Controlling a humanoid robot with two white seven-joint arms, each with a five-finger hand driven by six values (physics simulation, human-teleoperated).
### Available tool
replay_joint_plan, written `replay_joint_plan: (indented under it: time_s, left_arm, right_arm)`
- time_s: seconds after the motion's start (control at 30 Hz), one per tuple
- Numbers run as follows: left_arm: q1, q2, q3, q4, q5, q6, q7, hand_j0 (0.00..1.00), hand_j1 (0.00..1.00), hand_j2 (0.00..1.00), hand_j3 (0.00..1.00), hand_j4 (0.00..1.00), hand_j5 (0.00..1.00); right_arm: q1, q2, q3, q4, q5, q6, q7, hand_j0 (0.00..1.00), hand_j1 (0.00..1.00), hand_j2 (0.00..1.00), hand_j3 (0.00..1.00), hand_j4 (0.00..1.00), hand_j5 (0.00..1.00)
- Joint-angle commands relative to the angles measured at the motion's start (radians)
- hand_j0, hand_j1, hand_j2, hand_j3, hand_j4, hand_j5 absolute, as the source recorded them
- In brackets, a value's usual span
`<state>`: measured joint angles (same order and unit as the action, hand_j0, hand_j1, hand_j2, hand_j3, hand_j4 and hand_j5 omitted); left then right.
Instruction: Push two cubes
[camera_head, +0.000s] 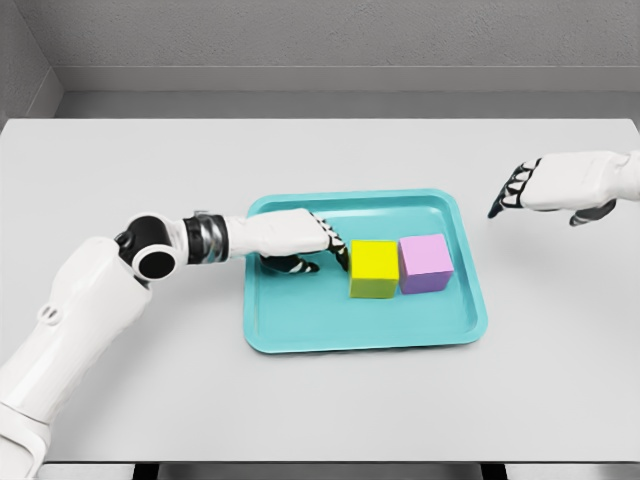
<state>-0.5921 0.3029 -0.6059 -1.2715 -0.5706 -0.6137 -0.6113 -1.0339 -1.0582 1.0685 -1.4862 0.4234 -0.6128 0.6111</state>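
Note:
A yellow cube (373, 268) and a purple cube (426, 263) stand side by side, touching, on a teal tray (300, 325) in the middle of the table. My left hand (335, 250) reaches over the tray's left half, fingers extended, with its fingertips (342, 258) at the yellow cube's left face. It holds nothing. My right hand (508, 190) hovers over the table to the right of the tray, apart from the purple cube, fingers spread and pointing left.
The white table (150, 160) stretches around the tray. Its front edge runs along the bottom of the view. A grey wall stands behind its far edge.

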Motion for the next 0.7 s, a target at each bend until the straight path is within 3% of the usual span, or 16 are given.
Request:
replay_joint_plan:
  time_s: [0.0, 0.03, 0.17, 0.33, 0.67]
  left_arm:
    - [0.002, 0.012, 0.002, 0.0, 0.011, 0.003, 0.0, 0.61, 0.61, 0.61, 0.61, 0.61, 0.61]
    - [0.002, 0.024, 0.002, -0.002, 0.015, 0.003, 0.0, 0.61, 0.61, 0.61, 0.61, 0.61, 0.61]
    - [0.003, 0.039, 0.003, -0.002, 0.02, 0.003, 0.0, 0.61, 0.61, 0.61, 0.61, 0.61, 0.61]
    - [-0.003, 0.039, 0.002, -0.003, 0.023, 0.003, 0.0, 0.61, 0.61, 0.61, 0.61, 0.61, 0.61]
    - [-0.003, 0.024, -0.015, -0.003, 0.024, 0.003, 0.0, 0.61, 0.61, 0.61, 0.61, 0.61, 0.61]
  right_arm:
    - [0.0, -0.002, -0.007, 0.006, -0.011, 0.002, 0.0, 0.56, 0.56, 0.56, 0.56, 0.56, 0.56]
    - [0.0, -0.002, -0.007, 0.006, -0.011, 0.002, 0.0, 0.4, 0.4, 0.4, 0.4, 0.4, 0.4]
    - [0.002, 0.006, -0.004, 0.001, -0.014, 0.002, 0.0, 0.15, 0.15, 0.15, 0.15, 0.15, 0.15]
    - [0.002, 0.014, 0.021, 0.003, -0.014, 0.002, 0.0, 0.12, 0.12, 0.12, 0.12, 0.12, 0.12]
    - [-0.002, 0.05, 0.082, 0.003, -0.012, 0.002, 0.0, 0.14, 0.14, 0.14, 0.14, 0.14, 0.14]
